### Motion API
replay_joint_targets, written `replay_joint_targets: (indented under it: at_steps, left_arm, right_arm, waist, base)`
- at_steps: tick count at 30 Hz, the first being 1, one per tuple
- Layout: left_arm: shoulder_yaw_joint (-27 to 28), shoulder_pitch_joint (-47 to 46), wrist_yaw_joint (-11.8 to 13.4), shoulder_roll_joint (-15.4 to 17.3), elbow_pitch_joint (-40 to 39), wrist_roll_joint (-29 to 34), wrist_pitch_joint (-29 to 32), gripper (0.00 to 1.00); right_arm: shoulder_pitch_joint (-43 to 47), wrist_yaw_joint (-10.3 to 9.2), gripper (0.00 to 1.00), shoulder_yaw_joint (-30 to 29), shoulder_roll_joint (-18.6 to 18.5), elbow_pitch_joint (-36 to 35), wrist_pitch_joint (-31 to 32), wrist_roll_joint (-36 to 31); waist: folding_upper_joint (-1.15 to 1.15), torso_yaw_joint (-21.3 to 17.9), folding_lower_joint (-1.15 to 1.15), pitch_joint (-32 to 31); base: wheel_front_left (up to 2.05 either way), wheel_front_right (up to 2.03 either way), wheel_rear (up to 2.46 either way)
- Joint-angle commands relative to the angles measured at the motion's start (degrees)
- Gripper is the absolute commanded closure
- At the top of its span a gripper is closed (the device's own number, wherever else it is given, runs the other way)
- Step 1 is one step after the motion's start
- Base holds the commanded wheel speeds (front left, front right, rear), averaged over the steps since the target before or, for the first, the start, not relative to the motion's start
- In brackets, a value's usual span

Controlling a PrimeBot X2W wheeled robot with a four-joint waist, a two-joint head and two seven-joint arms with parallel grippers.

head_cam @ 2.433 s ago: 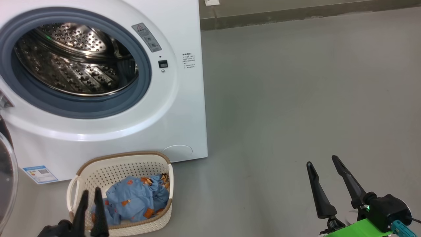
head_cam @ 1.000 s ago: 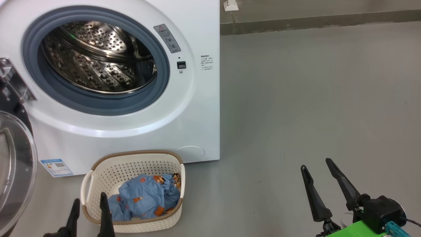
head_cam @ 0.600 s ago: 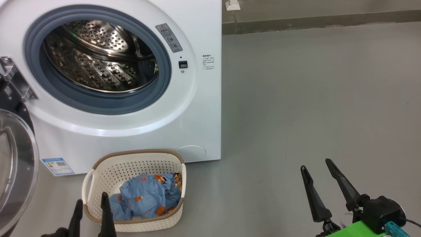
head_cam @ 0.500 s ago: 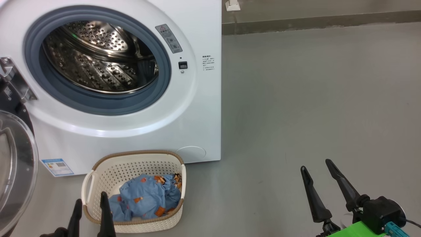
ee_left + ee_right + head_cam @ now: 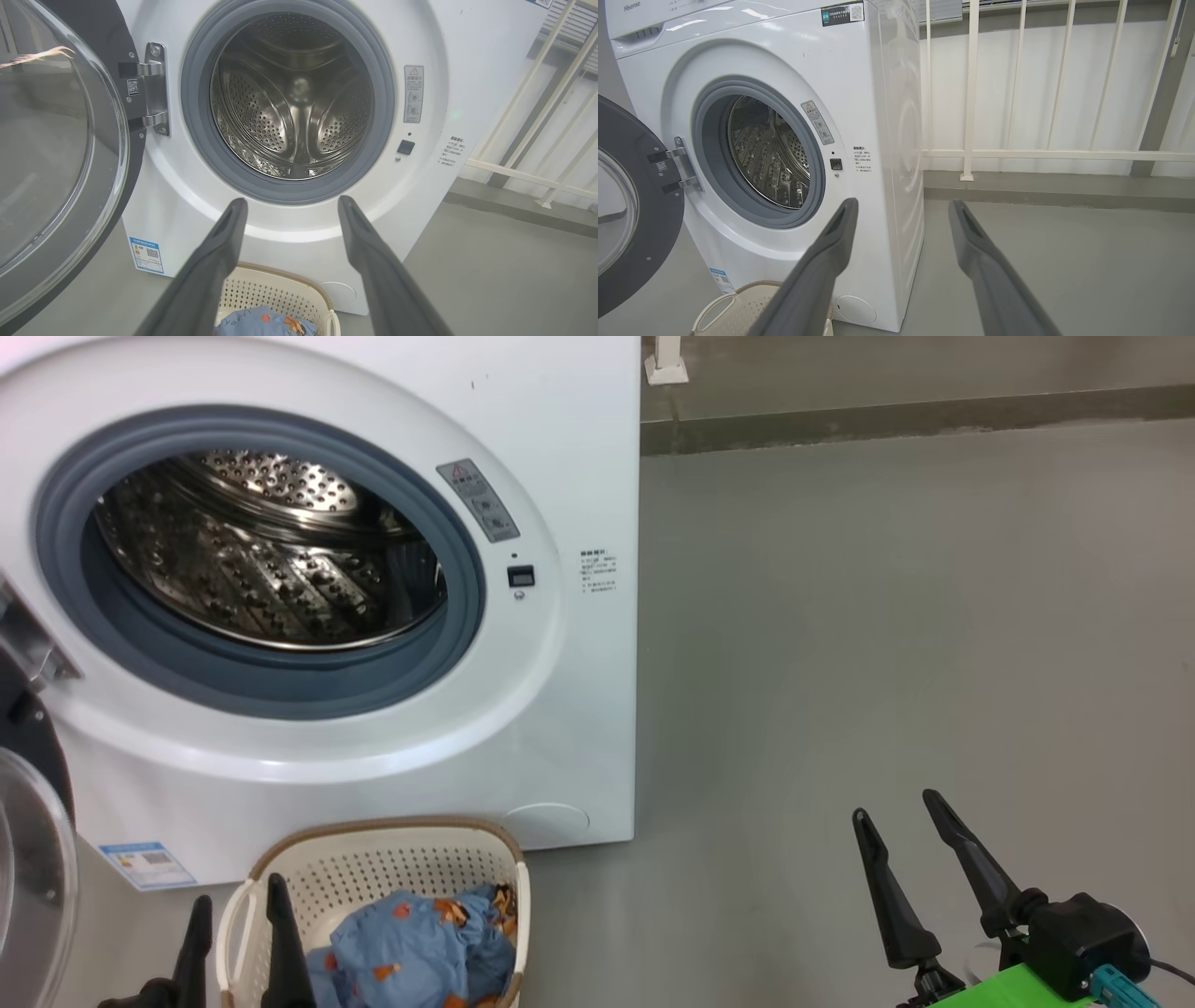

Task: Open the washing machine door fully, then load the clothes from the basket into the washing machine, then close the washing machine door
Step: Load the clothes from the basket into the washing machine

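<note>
Thing: blue cloth bundle with orange patches (image 5: 411, 957), likely soft, light, floppy | Where: inside cream plastic basket (image 5: 373, 868) | Hold: pinch a top fold | left end effector (image 5: 237, 889), right end effector (image 5: 893, 804): spread wide, holding nothing

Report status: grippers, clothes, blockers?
Left gripper open, empty, by the basket. Right gripper open, empty. Washing machine door open, clothes in basket. Nothing blocking the drum.
</note>
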Motion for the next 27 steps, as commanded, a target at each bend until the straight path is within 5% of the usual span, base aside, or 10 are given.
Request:
replay_joint_targets:
  at_steps: [1,27]
  left_arm:
    - [1.8,-1.0,0.0,0.4,-1.3,0.9,-0.4,0.00]
    - [1.7,-1.5,-1.2,0.2,-0.2,2.7,-0.4,0.00]
  right_arm:
    - [-0.7,0.09,0.00,1.2,-0.2,-1.4,-0.1,0.1]
    - [-0.8,0.09,0.00,1.1,-0.2,-1.2,0.0,0.1]
  waist:
    - [0.00,0.0,0.00,0.0]
    - [0.00,0.0,0.00,0.1]
  base:
    - [1.22,-1.31,0.10]
    - [0.24,-0.24,0.00]
